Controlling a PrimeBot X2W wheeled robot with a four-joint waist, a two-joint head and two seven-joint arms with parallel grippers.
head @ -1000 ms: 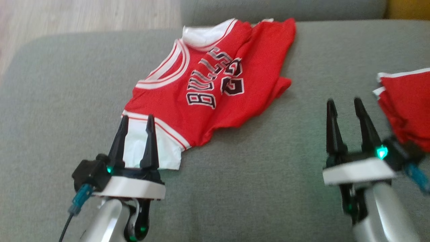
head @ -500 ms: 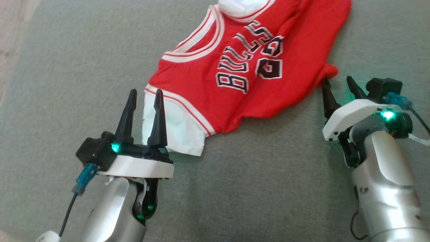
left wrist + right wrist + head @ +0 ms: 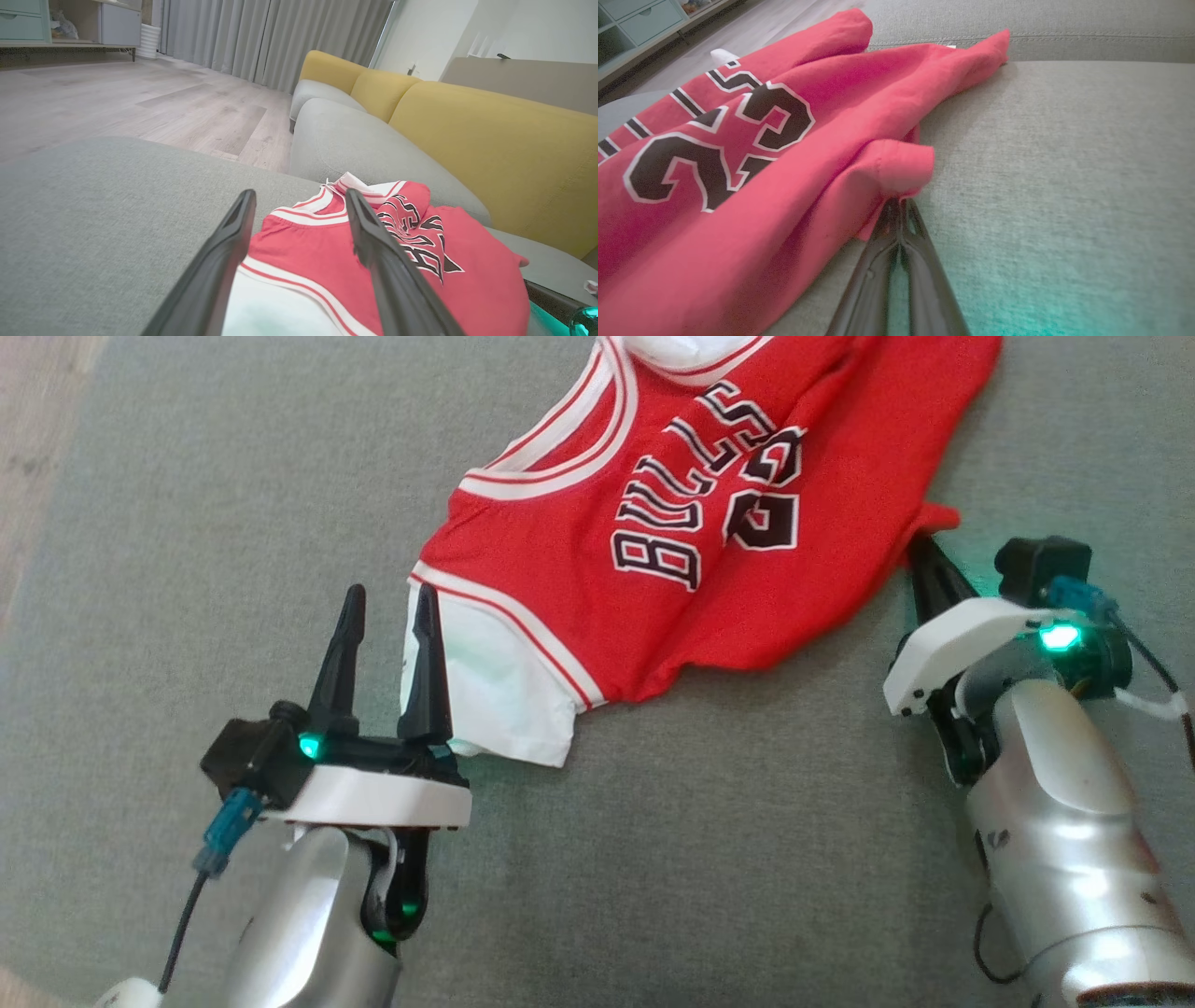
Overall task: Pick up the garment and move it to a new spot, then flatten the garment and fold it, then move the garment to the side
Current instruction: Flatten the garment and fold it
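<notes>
The garment is a red basketball jersey with white trim and black lettering, lying rumpled on a grey sofa cushion. My right gripper sits at the jersey's right-hand corner. In the right wrist view its fingers are pressed together on a folded flap of the red garment. My left gripper is open at the white hem on the near left. In the left wrist view its gripper straddles the hem of the garment.
A wooden floor runs past the cushion's left edge. Yellow backrests rise beyond the jersey, with a second grey seat further along. Bare cushion stretches between and in front of my two arms.
The head camera has tipped down and closer. My right gripper has travelled in to the jersey's right corner and shut on the fabric. The left gripper stays open at the white hem.
</notes>
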